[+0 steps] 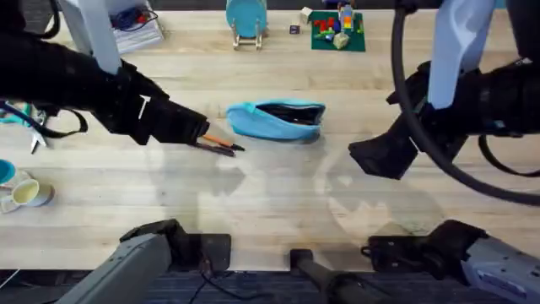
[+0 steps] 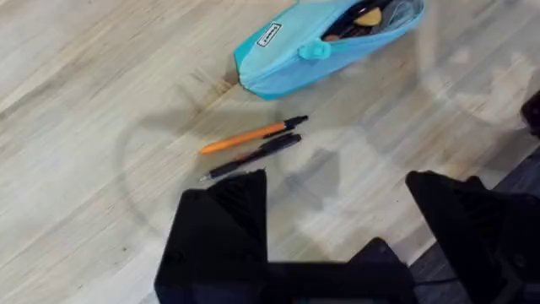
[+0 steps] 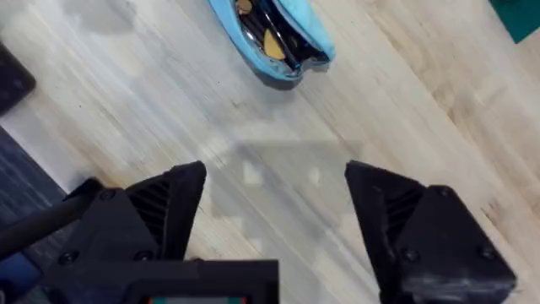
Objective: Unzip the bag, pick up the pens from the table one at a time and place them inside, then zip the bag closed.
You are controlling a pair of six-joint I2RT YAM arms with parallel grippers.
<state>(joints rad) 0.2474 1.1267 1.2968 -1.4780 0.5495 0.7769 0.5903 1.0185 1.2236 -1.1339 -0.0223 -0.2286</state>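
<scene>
From overhead, the light blue elongated fabric pouch (image 1: 277, 120) lies unzipped on the pale wood-plank surface (image 1: 270, 211), its dark interior showing. Just beside the pouch's left end lie two thin pens, one orange with a dark tip (image 1: 216, 138) and one black (image 1: 221, 148), side by side. The left tool (image 1: 201, 133) hangs over the outer ends of these pens, on the side away from the pouch; the right tool (image 1: 381, 159) hovers well apart from the pouch on its other side, above bare wood. Beyond the pouch, at the far edge, stand a teal round stand (image 1: 246, 19) and a green plate of toy bricks (image 1: 337, 30). In the left wrist view, the left tool (image 2: 337, 203) is spread wide and grips nothing; the orange pen (image 2: 251, 135) and black pen (image 2: 253, 157) lie between it and the pouch (image 2: 325, 46), whose open mouth shows items inside. In the right wrist view, the right tool (image 3: 277, 198) is likewise spread and empty over bare surface, the open end of the pouch (image 3: 274, 38) lying beyond it.
</scene>
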